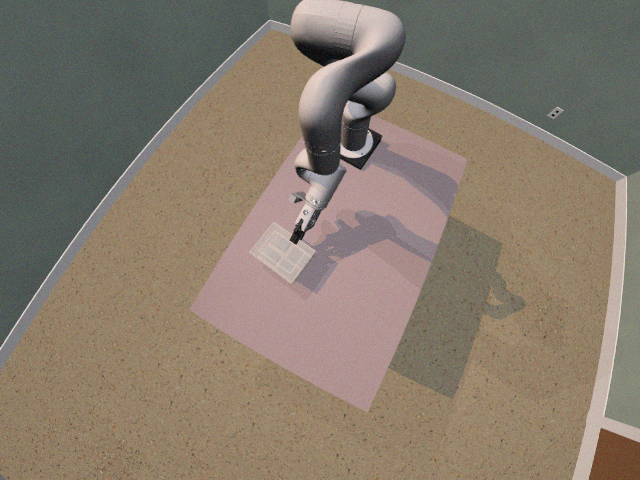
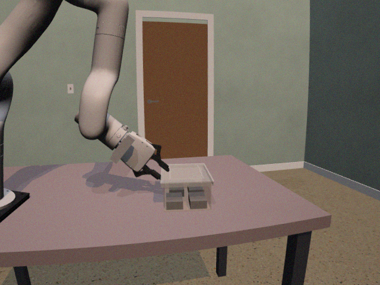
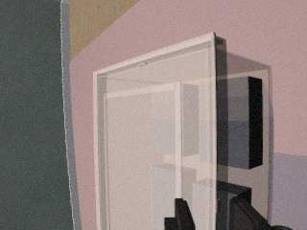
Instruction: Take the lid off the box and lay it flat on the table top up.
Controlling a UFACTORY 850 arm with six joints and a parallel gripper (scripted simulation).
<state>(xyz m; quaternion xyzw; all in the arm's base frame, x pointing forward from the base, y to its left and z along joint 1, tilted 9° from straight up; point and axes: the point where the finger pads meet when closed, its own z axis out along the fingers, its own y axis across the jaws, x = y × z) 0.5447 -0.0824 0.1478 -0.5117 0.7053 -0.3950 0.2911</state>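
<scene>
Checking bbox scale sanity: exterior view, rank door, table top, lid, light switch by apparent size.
1. Table top, though near the camera.
2. Door.
3. Lid on the box.
4. Light switch, smallest.
</scene>
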